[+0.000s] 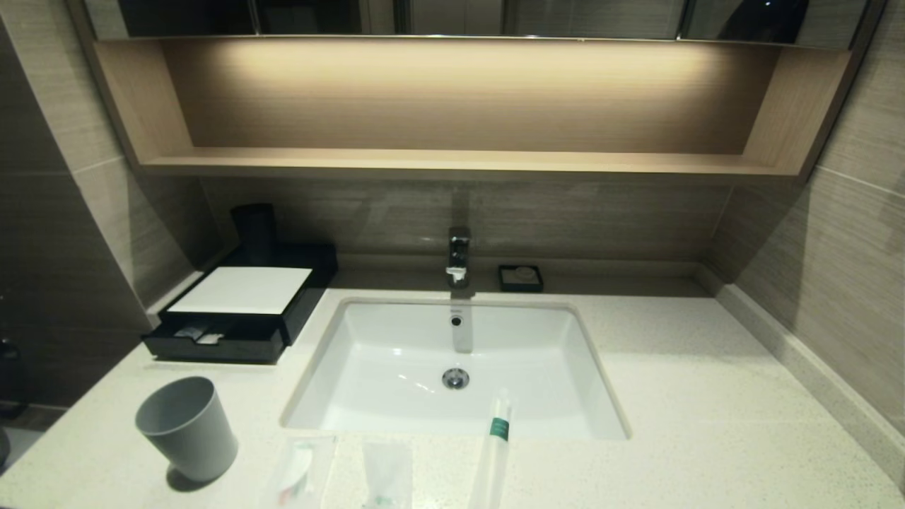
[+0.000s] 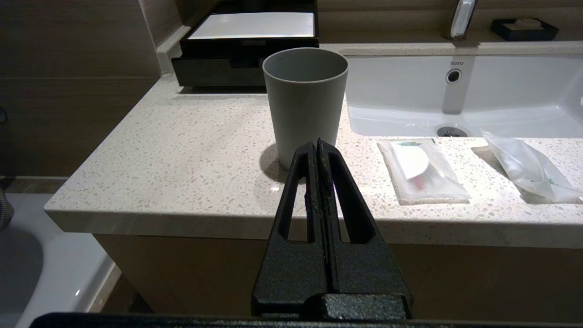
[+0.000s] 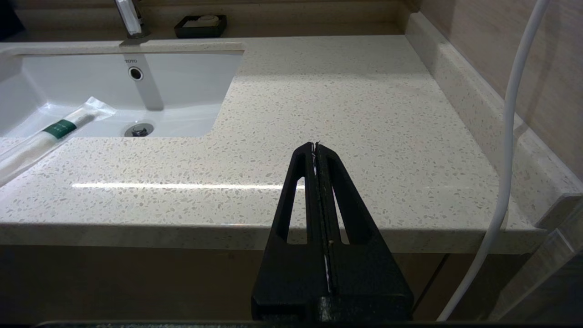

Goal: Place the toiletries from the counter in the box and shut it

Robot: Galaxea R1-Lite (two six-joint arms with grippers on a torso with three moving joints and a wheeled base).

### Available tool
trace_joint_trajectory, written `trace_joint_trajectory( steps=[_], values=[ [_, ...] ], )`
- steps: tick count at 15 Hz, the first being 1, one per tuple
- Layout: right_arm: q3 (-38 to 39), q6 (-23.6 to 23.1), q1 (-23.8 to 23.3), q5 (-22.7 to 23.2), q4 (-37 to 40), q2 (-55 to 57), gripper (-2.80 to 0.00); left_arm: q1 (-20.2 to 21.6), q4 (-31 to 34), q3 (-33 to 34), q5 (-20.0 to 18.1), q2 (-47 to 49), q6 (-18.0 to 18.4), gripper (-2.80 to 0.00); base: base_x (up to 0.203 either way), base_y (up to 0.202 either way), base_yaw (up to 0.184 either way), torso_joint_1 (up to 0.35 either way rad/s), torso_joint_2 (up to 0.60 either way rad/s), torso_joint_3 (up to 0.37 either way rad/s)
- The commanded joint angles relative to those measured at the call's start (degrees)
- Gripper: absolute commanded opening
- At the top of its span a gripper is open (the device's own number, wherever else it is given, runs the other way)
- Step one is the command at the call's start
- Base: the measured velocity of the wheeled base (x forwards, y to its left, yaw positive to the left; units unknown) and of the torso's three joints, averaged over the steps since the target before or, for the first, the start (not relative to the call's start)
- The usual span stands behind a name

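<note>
Three wrapped toiletries lie along the front edge of the counter [image 1: 707, 396]: a long stick pack [image 1: 495, 445] with a green band, its far end overhanging the sink basin [image 1: 396, 360], and two flat sachets, one [image 2: 421, 171] just beside the grey cup [image 2: 305, 100], the other [image 2: 530, 171] between it and the stick pack. All appear light and soft, with slippery film wrapping (likely to slide rather than lift if pressed flat). The stick pack looks stiffest; taking hold near its green band would probably balance it. The sachets offer little height, so a pinch at a raised edge or crease is advisable.

The box [image 1: 240, 311] stands at the back left of the counter, its drawer front pulled out and already containing small items.

The left gripper [image 2: 317, 148] is pressed together and empty, off the front edge facing the cup. The right gripper [image 3: 316, 150] is likewise together and empty, facing bare counter.
</note>
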Motion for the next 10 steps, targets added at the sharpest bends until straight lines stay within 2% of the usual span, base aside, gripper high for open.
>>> trace_joint_trajectory(
  steps=[1,7,10],
  values=[
    [0.0,0.0,0.0,0.0,0.0,0.1,-2.8,0.0,-0.1,0.0,0.1,0.0,-0.1,-2.8,0.0,0.0,0.0,0.0,0.0,0.0],
    [0.0,0.0,0.0,0.0,0.0,0.1,-2.8,0.0,0.1,-0.3,0.2,0.0,-0.2,-2.8,0.0,0.0,0.0,0.0,0.0,0.0],
    [0.0,0.0,0.0,0.0,0.0,0.1,-2.8,0.0,0.9,-3.2,0.6,0.0,-0.3,-2.8,0.0,0.0,0.0,0.0,0.0,0.0]
  ],
)
